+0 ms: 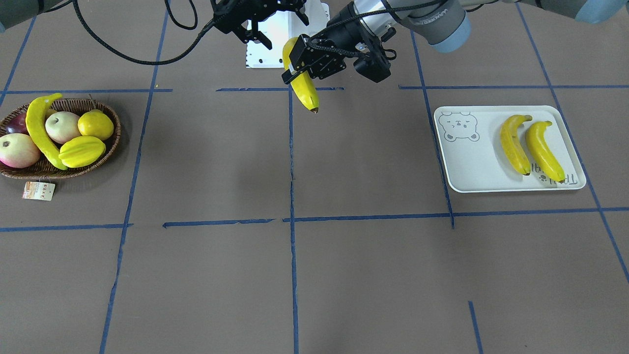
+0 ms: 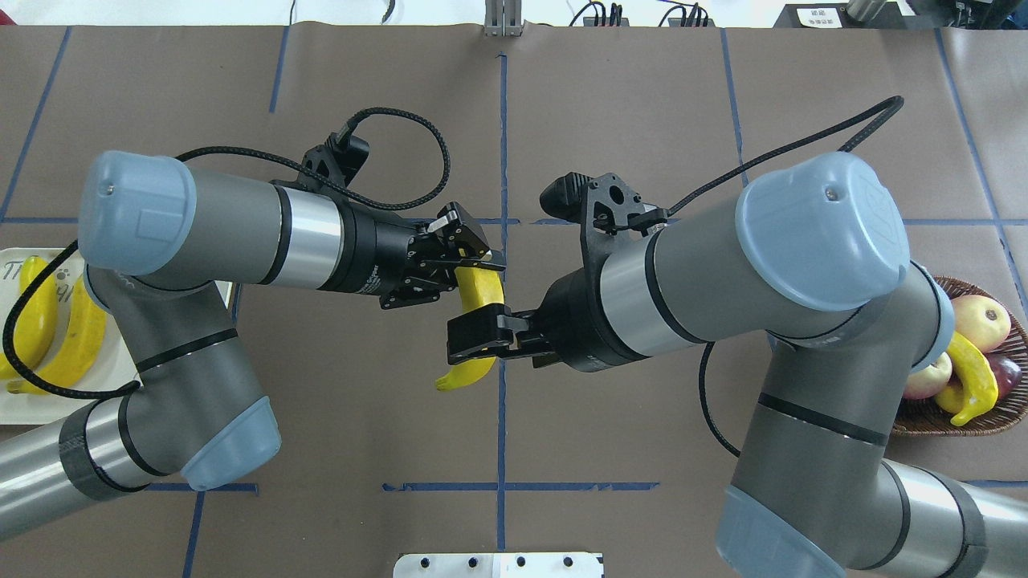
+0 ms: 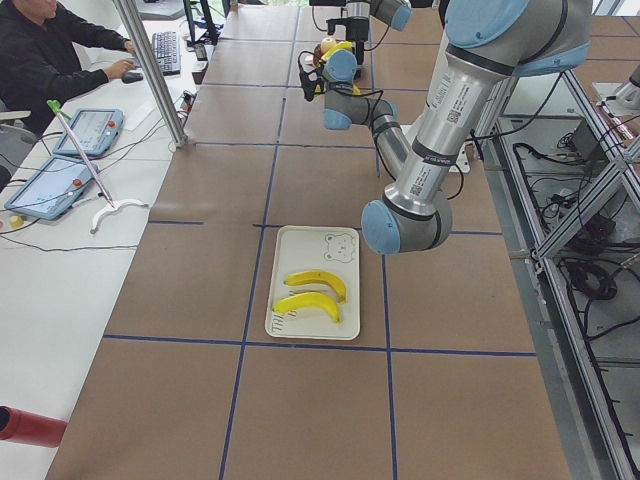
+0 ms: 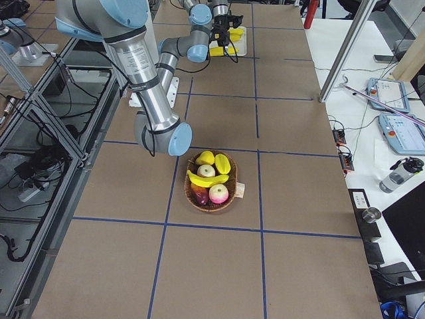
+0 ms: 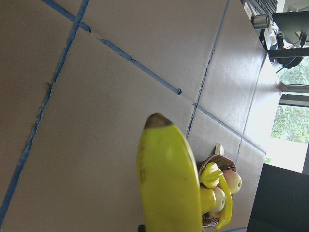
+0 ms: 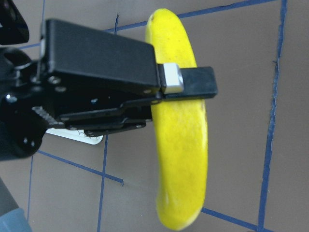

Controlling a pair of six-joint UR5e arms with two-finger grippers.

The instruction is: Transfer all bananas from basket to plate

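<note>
**Banana hangs in the left claw, between basket and plate**

Front-facing view: the wicker basket (image 1: 116, 129), well off beyond the right claw (image 1: 277, 29), holds one banana (image 1: 41, 130) draped over apples (image 1: 63, 127), a lemon (image 1: 96, 124) and a starfruit (image 1: 82, 151). The white bear-print plate (image 1: 471, 164), well off on the left claw's (image 1: 302, 69) side, carries two bananas (image 1: 513, 145) lying side by side. The left claw is clamped on a smooth yellow held banana (image 1: 305, 91), dark tip down, clear of the worktop (image 1: 295, 275). The right claw stands spread wide just beside its upper end.

Overhead view: the arms cover much of the plate and basket. The right claw overlaps the held banana, so contact is unclear.

Right wrist view: a left-claw fingertip (image 6: 198, 87) crosses the banana's upper part.

Left wrist view: only the banana's tip half shows, with the basket small beyond it.
</note>
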